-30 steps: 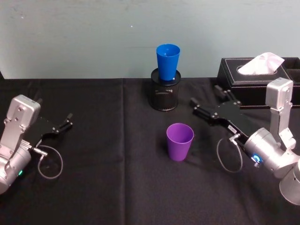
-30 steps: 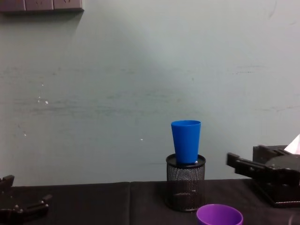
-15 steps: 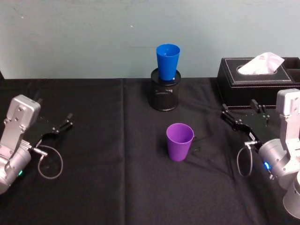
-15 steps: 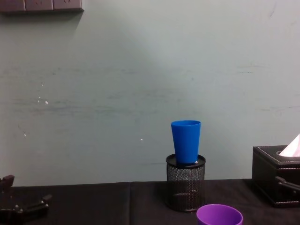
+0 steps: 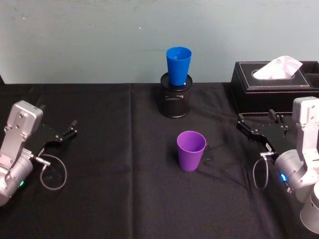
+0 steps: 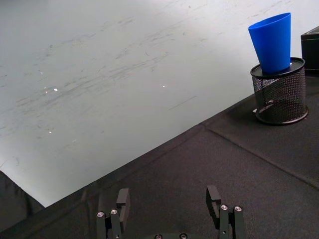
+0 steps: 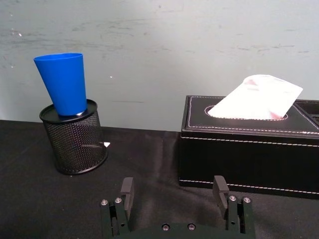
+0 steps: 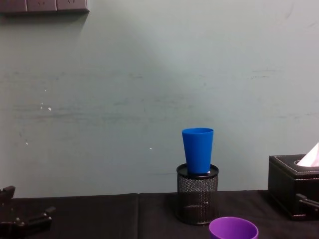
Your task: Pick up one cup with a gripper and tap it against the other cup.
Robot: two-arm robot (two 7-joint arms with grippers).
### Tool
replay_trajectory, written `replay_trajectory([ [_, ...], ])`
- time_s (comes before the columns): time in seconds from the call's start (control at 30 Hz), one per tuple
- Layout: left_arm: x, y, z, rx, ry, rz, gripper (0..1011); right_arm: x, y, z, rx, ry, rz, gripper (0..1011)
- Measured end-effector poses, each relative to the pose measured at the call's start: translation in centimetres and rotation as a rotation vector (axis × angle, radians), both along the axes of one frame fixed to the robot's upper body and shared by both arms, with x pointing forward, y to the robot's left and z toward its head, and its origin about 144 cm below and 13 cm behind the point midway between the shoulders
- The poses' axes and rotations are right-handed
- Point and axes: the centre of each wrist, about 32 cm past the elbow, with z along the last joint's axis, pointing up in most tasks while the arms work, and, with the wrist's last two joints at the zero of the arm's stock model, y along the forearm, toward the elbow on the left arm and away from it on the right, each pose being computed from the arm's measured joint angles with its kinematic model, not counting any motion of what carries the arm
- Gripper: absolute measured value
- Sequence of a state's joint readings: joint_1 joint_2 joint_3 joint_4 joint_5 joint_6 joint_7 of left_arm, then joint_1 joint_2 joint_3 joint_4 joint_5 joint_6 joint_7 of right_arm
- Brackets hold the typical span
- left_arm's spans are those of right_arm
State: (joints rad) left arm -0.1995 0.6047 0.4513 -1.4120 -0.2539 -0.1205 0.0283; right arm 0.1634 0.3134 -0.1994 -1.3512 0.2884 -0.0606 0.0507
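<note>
The purple cup (image 5: 191,150) stands upright in the middle of the black tablecloth, and its rim (image 8: 233,229) shows low in the chest view. Behind it, the blue cup (image 5: 178,65) (image 8: 198,149) stands upright on an upturned black mesh pen holder (image 5: 174,102). My right gripper (image 5: 256,120) hovers to the right of the purple cup, well apart from it, open and holding nothing. Its wrist view has its fingers (image 7: 126,192) spread, facing the gap between the pen holder and the tissue box. My left gripper (image 5: 57,120) rests at the far left, open (image 6: 168,199).
A black tissue box (image 5: 271,82) (image 7: 249,144) with a white tissue stands at the back right, just behind the right gripper. The pale green wall rises directly behind the table. Cable loops hang beside both wrists.
The right gripper has drawn back to the right, away from the purple cup and towards the tissue box. Both cups and the left arm stayed put.
</note>
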Motion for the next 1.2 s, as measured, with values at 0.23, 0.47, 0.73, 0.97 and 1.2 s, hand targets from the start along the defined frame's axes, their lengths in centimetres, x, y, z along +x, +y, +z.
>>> replay_trajectory([
  [0.23,0.0,0.0,0.0,0.0,0.0,0.0,1000,-0.01,0.0,0.06,-0.001,-0.002,0.0,1003],
  [0.47,0.0,0.0,0.0,0.0,0.0,0.0,1000,-0.03,0.01,0.06,-0.002,-0.003,-0.001,1003],
  [0.73,0.0,0.0,0.0,0.0,0.0,0.0,1000,-0.04,0.01,0.08,-0.002,-0.003,-0.003,1003],
  [0.97,0.0,0.0,0.0,0.0,0.0,0.0,1000,-0.04,0.01,0.1,-0.002,-0.004,-0.003,1003],
  [1.2,0.0,0.0,0.0,0.0,0.0,0.0,1000,-0.04,0.01,0.1,-0.002,-0.004,-0.004,1003],
])
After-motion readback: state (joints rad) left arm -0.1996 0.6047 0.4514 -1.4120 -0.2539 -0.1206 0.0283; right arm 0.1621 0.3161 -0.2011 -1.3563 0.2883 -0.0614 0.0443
